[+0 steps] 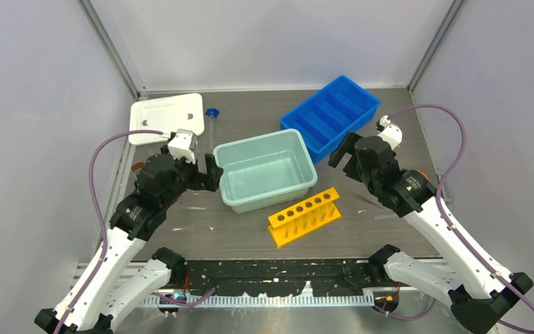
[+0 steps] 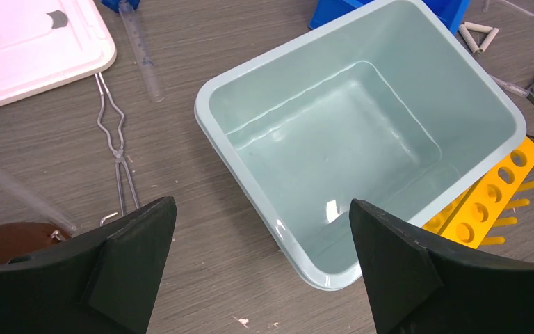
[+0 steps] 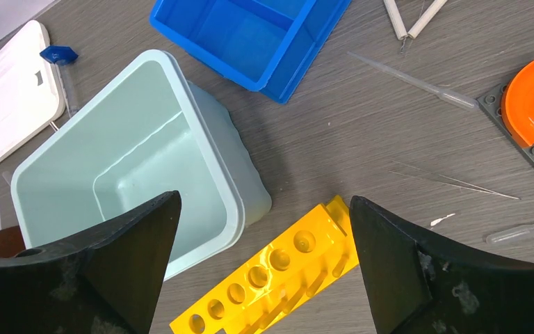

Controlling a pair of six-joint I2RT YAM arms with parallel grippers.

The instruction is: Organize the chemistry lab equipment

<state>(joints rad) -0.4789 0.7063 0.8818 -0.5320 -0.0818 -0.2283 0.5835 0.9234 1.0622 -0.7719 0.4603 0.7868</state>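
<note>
Teal tub [image 1: 265, 170] sitting mid-table. Left claw [image 2: 261, 205] hanging wide open over tub's near-left corner, gripping nothing. Right claw [image 3: 264, 202] gaping wide above yellow rack [image 3: 271, 278], likewise unloaded. Metal tongs [image 2: 115, 149] lying on table left of tub, near white lid [image 2: 28, 49]. Blue-capped tube [image 2: 139, 49] lying just beside lid. Wire triangle [image 3: 410, 17] lying right of blue tray [image 3: 250, 35].

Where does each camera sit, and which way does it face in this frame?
Top external: above and behind the bases, looking down; left arm and right arm flank the teal tub.
Left wrist: on the left arm, looking down past its open left fingers at tub and metal tongs.
Right wrist: on the right arm, looking down past its open right fingers at tub, yellow rack, blue tray.
Shared: both wrist views show tub and rack.
</note>
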